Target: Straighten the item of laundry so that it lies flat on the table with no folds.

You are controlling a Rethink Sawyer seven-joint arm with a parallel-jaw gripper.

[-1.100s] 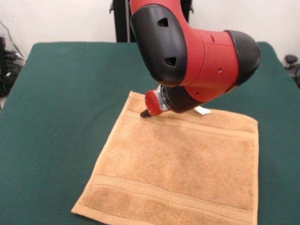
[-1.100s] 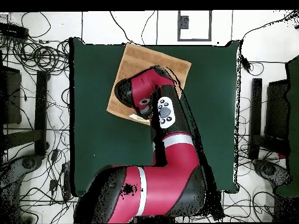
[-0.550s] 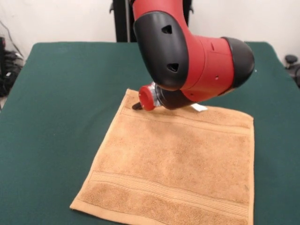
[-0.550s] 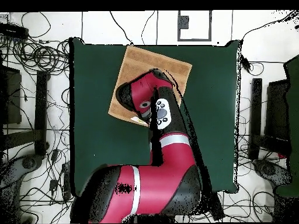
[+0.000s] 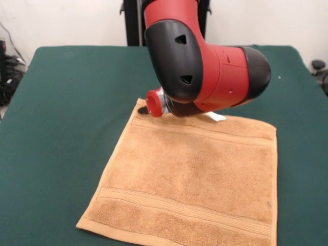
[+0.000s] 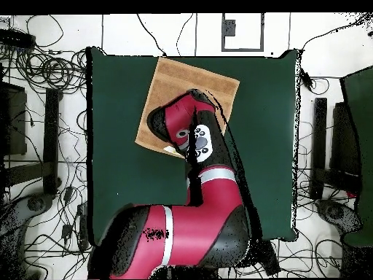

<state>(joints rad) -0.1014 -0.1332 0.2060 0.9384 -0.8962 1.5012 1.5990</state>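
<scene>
**Desk:** What do you have on your table right now?

**Caption writer:** Your tan towel (image 5: 195, 174) lies spread on the dark green table (image 5: 66, 102), turned a little askew to the table's edges. From the front camera its surface looks smooth, with no folds visible in the exposed part. Woven border bands run across it near the near edge and again near the far edge.

**Desk:** And the arm?

**Caption writer:** Your red and black arm (image 5: 205, 66) comes down over the towel's far edge and hides part of it. A small white loop tag (image 5: 217, 117) peeks out from under the arm at that far edge. The gripper (image 5: 144, 110) sits low at the towel's far corner, on the left as the front camera sees it, below a round red part of the wrist. Only a dark tip shows there, touching or just above the cloth; you cannot tell from either camera whether the gripper is spread, closed, or pinching the towel.

**Desk:** What does the overhead camera give you?

**Caption writer:** It shows the towel (image 6: 171, 84) on the half of the table (image 6: 116, 160) away from the robot's base, with green cloth showing all round it. The arm (image 6: 197, 189) stretches from the base across the table and covers the towel's nearer part.
</scene>
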